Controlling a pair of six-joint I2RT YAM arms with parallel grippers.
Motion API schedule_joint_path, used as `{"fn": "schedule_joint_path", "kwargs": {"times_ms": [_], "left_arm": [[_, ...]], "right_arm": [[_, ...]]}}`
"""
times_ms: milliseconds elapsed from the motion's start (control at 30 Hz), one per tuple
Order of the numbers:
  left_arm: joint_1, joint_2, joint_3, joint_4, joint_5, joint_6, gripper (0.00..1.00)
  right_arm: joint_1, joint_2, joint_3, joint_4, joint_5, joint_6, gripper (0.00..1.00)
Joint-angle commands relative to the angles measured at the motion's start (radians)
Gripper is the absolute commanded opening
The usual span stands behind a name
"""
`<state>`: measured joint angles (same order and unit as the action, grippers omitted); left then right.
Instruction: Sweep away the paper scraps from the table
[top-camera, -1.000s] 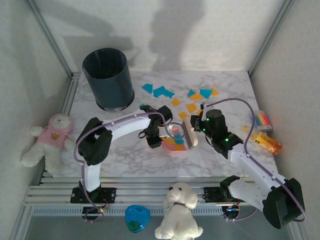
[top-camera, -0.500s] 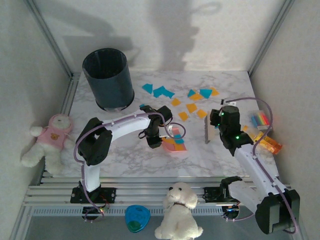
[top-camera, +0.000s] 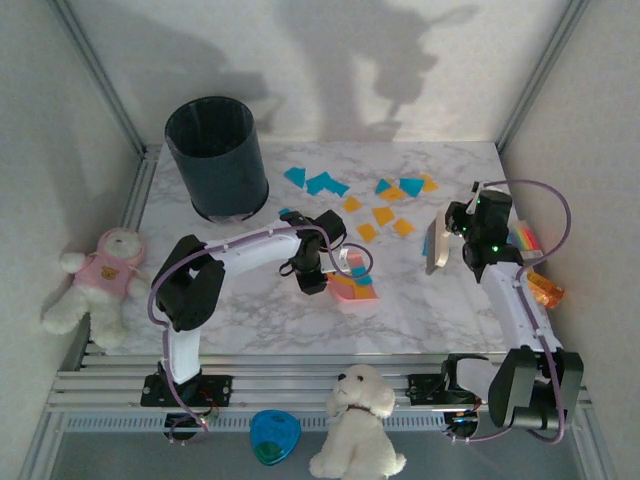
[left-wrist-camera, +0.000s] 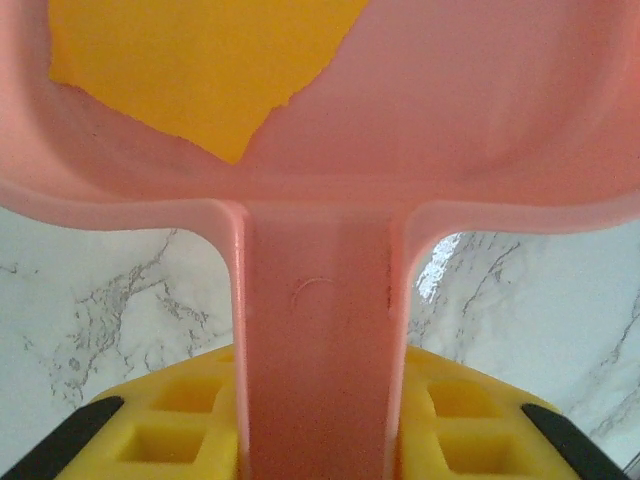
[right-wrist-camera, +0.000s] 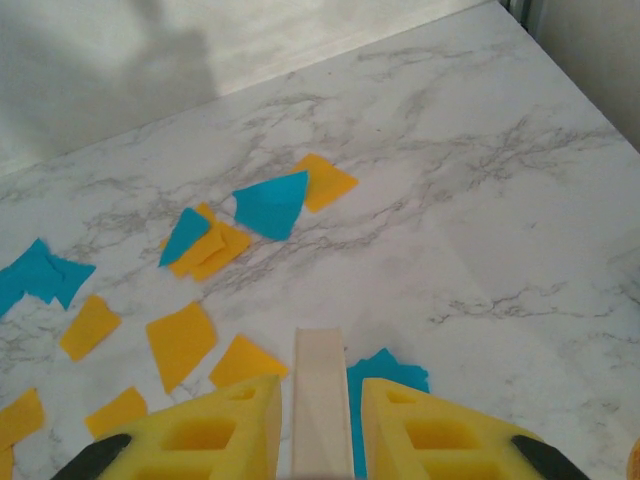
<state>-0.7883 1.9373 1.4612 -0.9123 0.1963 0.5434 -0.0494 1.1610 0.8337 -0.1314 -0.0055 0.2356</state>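
Right wrist view: right claw (right-wrist-camera: 322, 425) was clamped on a flat cream stick (right-wrist-camera: 322, 365); thin orange and teal scraps (right-wrist-camera: 270, 205) lay ahead on the marble table (right-wrist-camera: 480, 200); left claw (left-wrist-camera: 320, 430) gripped the pink dustpan (left-wrist-camera: 480, 120) handle.

Markings check: no legible text.
The dustpan handle (left-wrist-camera: 315, 350) bears one faint round moulded mark, unreadable; the paper scraps (right-wrist-camera: 270, 203) show plain colour only.

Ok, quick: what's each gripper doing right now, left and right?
Left gripper: shut on the pink dustpan, by its handle.
Right gripper: shut on the cream brush, by its handle.
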Motion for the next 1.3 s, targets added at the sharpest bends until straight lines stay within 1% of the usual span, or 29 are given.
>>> {"fn": "schedule_joint_path", "kwargs": {"times_ms": [0, 267, 467, 800, 1167, 1267], "left_arm": [[-0.002, -0.006, -0.016, 0.007, 0.018, 0.020, 0.00], [-0.005, -0.003, -0.026, 0.028, 0.038, 0.032, 0.00], [-0.006, 0.000, -0.016, 0.024, 0.038, 0.032, 0.00], [-0.006, -0.001, 0.003, 0.021, 0.031, 0.034, 0.00], [-0.012, 0.005, 0.019, 0.016, 0.026, 0.035, 0.00], [-0.013, 0.008, 0.025, 0.016, 0.028, 0.035, 0.00]], "right_arm": [[-0.042, 0.030, 0.062, 0.028, -0.065, 0.005, 0.00], [-0.106, 0.108, 0.085, 0.015, -0.058, 0.015, 0.00], [-0.117, 0.140, 0.091, -0.029, -0.082, 0.017, 0.00], [-0.114, 0.078, 0.027, -0.164, -0.102, 0.031, 0.00], [-0.070, -0.058, -0.058, -0.237, -0.122, 0.049, 0.00], [-0.051, -0.081, -0.070, -0.232, -0.156, 0.061, 0.00]]}}
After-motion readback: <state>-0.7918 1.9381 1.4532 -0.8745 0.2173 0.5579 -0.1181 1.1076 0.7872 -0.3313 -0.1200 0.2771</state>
